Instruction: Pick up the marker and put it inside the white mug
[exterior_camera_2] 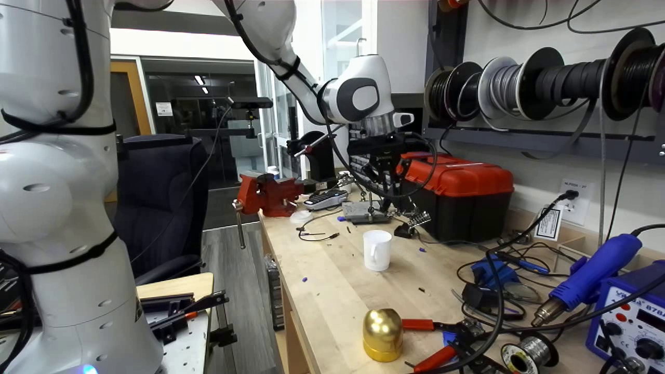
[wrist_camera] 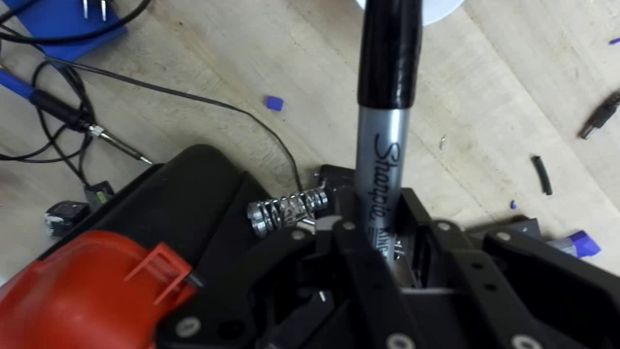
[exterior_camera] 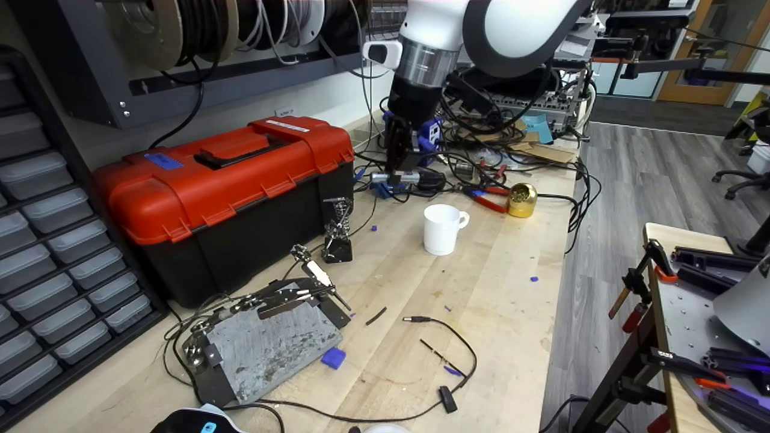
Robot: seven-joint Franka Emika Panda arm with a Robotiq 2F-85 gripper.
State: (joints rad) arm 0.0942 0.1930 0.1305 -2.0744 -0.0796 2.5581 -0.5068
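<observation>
The white mug (exterior_camera: 441, 231) stands upright on the wooden bench. It also shows in an exterior view (exterior_camera_2: 376, 252), its handle towards that camera. In the wrist view only part of the mug's rim (wrist_camera: 438, 8) shows at the top edge, beyond the marker's cap. My gripper (wrist_camera: 380, 211) is shut on the marker (wrist_camera: 382, 160), gripping its grey barrel with the black cap pointing away from the jaws. In an exterior view the marker (exterior_camera: 394, 177) looks roughly level, held by my gripper (exterior_camera: 402, 174) above the bench. My gripper (exterior_camera_2: 387, 200) is raised beside the toolbox, apart from the mug.
A red and black toolbox (exterior_camera: 240, 192) stands by the wall, with a metal spring stand (exterior_camera: 338, 231) beside it. A grey plate fixture (exterior_camera: 274, 343) and loose cables lie along the bench. A gold tip cleaner (exterior_camera: 521, 200) and red-handled pliers (exterior_camera: 488, 203) lie past the mug.
</observation>
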